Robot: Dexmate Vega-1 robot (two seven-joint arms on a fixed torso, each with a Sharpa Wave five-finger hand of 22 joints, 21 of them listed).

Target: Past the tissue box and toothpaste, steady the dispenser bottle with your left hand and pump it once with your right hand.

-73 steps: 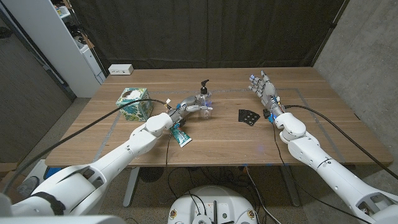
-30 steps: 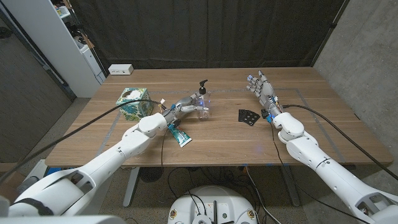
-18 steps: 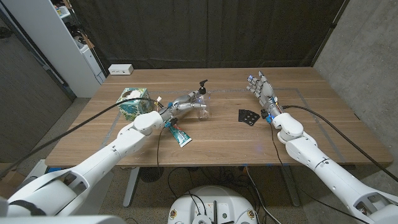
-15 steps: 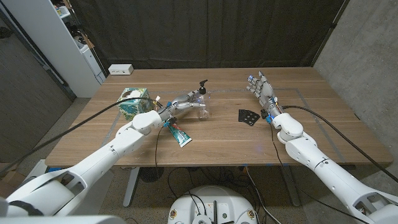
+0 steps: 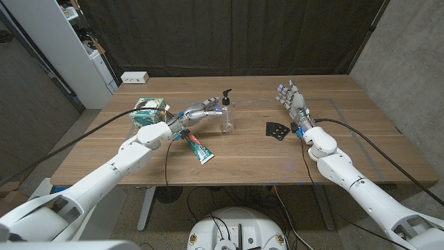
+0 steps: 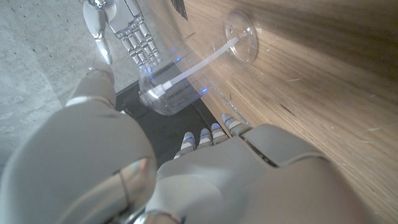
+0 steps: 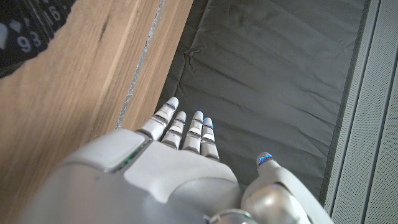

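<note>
— Where do we see the dispenser bottle (image 5: 225,117)?
— Mid-table, right of the tissue box (image 5: 148,112); our left hand (image 5: 199,113) reaches beside it, fingers apart. Our right hand (image 5: 292,101) hovers spread, holding nothing.

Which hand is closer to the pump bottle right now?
Left. The left hand reaches up beside the dispenser bottle, fingers toward it; the right hand is open, well off to the bottle's right.

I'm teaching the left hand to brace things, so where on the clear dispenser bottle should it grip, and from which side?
Probably the clear body of the dispenser bottle, from the robot's left, where the left hand is. The bottle stands upright, its black pump head on top; a low side grip would leave that free for the right hand.
</note>
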